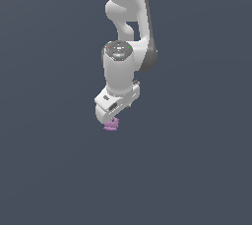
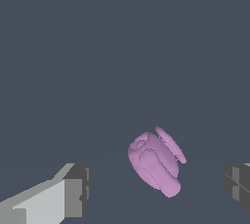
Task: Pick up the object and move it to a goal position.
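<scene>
Exterior view findings: the white arm (image 1: 125,32) is seen descending from the top centre of the frame, with the claw (image 1: 114,116) pointed downward at the centre of the picture. The object (image 1: 111,125), small and pink-purple, is recorded directly beneath the claw's underside, slightly toward the exterior view's left of the claw body. Its upper part is covered by the claw, so contact cannot be judged from this view. The surface (image 1: 197,170) behind is a uniform dark grey-blue; whether the object rests on it cannot be told.

Wrist view findings: two fingers are seen, one pale with a dark grey pad (image 2: 78,189), the other shown only as a dark pad at the frame edge (image 2: 238,185). They are held wide apart. The object (image 2: 155,163) is noted between them, nearer to neither by much, and touching neither pad; clear gaps of grey surface are visible on both sides. The object is seen as a rounded, ridged lump, tilted diagonally, with a thin flange-like ridge along one side. It is much narrower than the span between the pads.

Claw state: apart, nothing clamped.
</scene>
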`<state>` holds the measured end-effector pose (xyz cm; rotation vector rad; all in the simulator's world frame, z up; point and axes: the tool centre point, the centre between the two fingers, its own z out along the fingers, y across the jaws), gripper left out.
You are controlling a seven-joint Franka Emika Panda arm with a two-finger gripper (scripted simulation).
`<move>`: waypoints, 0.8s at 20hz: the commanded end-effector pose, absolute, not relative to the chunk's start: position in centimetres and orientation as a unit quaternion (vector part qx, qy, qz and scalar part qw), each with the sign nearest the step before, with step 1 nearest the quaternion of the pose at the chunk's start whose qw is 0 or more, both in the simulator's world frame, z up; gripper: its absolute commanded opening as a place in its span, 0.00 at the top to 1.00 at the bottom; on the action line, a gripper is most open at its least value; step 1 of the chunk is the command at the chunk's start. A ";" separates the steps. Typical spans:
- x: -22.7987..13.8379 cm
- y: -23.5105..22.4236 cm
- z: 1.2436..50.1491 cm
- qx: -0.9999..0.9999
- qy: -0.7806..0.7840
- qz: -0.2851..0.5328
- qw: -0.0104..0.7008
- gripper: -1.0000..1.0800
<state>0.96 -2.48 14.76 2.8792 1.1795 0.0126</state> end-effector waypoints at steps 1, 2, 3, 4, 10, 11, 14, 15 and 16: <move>0.9 -3.0 14.2 0.913 0.408 0.003 0.014 0.04; 0.9 -3.2 14.0 0.908 0.419 0.002 0.014 0.04; 0.8 -3.4 13.8 0.902 0.431 0.002 0.014 0.04; 0.8 -3.6 13.5 0.897 0.442 0.001 0.013 0.04; 0.5 -4.7 12.3 0.862 0.507 -0.001 0.010 0.04; 0.5 -4.9 12.1 0.856 0.518 -0.001 0.009 0.04; 0.4 -5.4 11.4 0.836 0.549 -0.002 0.008 0.04; 0.3 -5.6 11.2 0.829 0.559 -0.002 0.007 0.04; 0.3 -5.8 11.0 0.822 0.569 -0.002 0.006 0.04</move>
